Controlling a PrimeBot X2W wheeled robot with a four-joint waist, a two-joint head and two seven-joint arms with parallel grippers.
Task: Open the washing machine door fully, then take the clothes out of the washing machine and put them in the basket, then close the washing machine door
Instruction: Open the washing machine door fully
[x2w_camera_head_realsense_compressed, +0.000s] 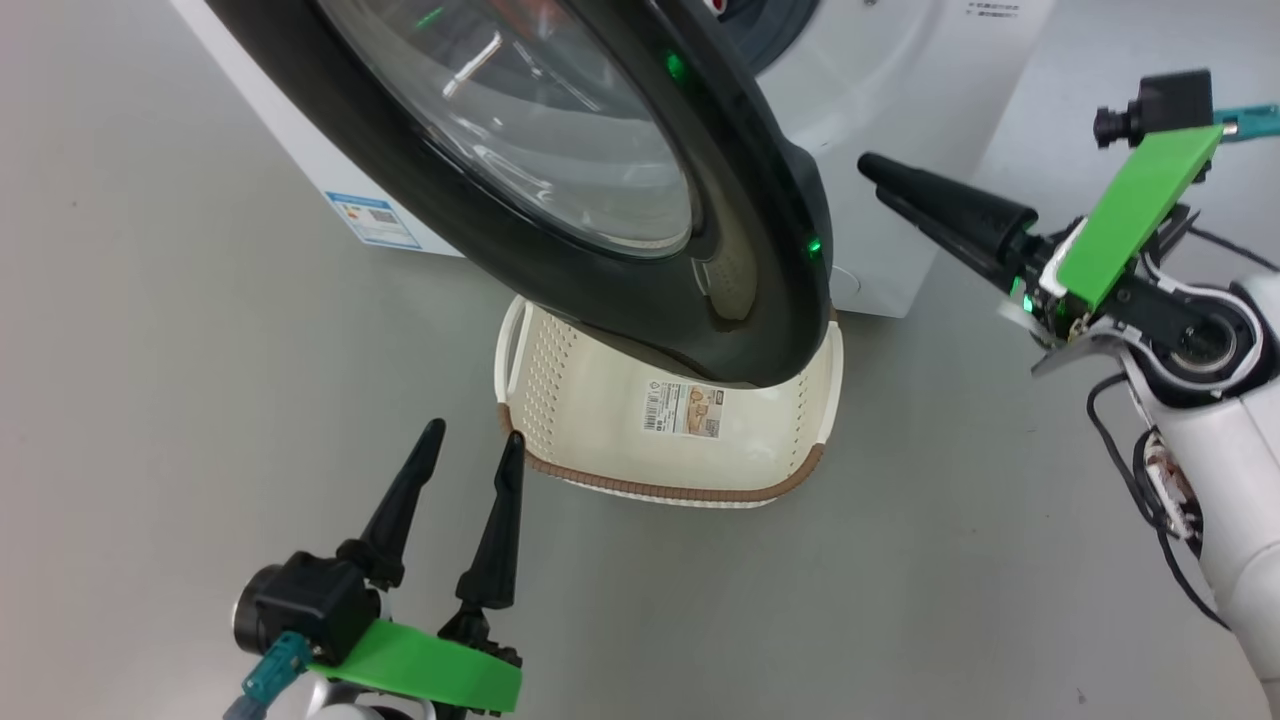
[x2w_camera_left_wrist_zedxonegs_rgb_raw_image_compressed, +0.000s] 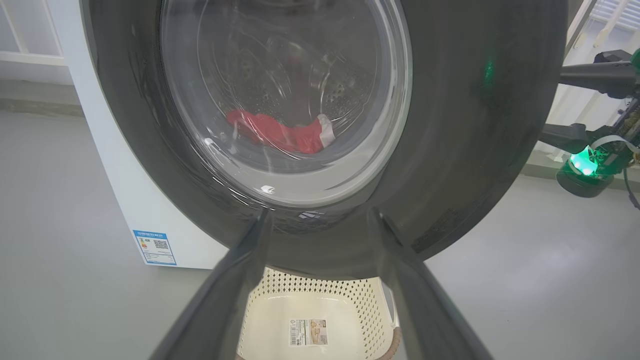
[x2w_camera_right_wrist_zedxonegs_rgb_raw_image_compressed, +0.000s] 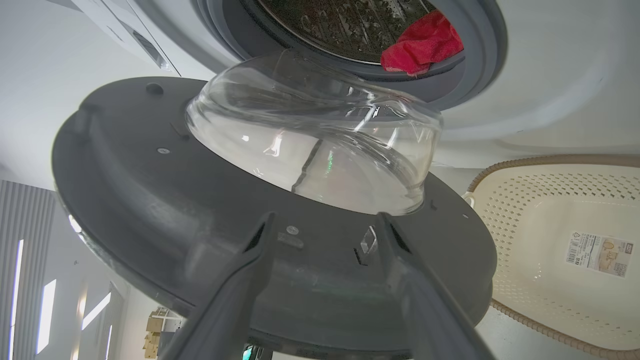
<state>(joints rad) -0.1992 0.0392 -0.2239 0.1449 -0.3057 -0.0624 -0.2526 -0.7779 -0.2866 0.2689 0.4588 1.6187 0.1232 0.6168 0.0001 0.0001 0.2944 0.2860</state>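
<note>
With left gripper and right gripper spread and empty, may let the half-open washing machine door, upper centre, swing over the basket, blocking the clothes.

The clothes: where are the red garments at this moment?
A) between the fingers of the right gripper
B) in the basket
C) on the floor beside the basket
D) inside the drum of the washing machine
D: the clothes lie in the drum of the washing machine, behind the grey gasket, and the visible inside of the basket has no fabric in it.
</note>
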